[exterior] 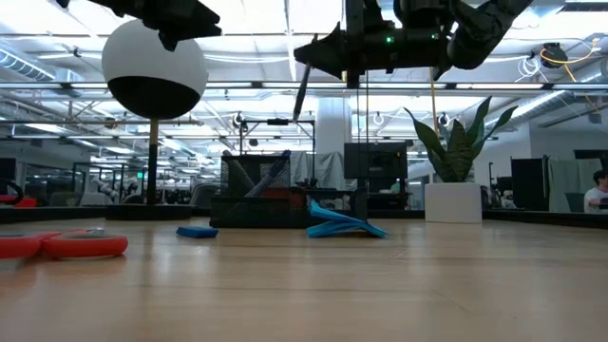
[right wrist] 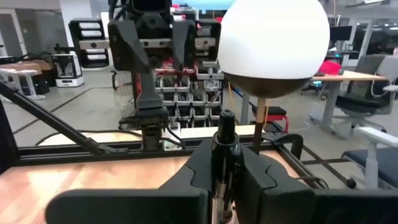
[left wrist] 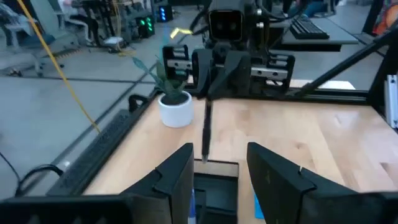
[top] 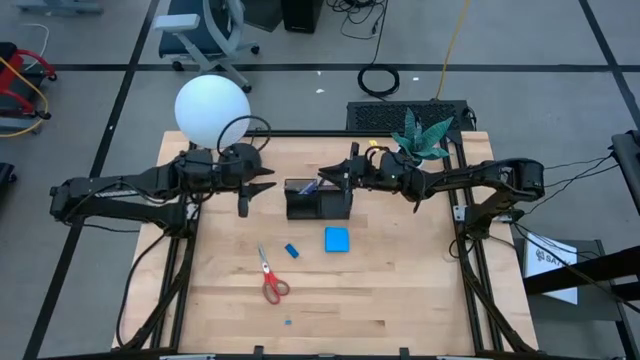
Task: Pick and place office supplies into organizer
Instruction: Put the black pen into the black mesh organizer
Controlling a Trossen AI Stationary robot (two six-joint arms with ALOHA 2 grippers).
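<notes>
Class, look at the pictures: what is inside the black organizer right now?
A blue pen leans inside the organizer. The right gripper holds a black pen upright above it. The organizer's front compartments look empty.

Both arms are matte black, built of slim tubular links with bulkier rounded joints. The left gripper [top: 262,187] and right gripper [top: 330,175] each end in two flat, angular dark fingers. A green light glows on the right wrist.
</notes>
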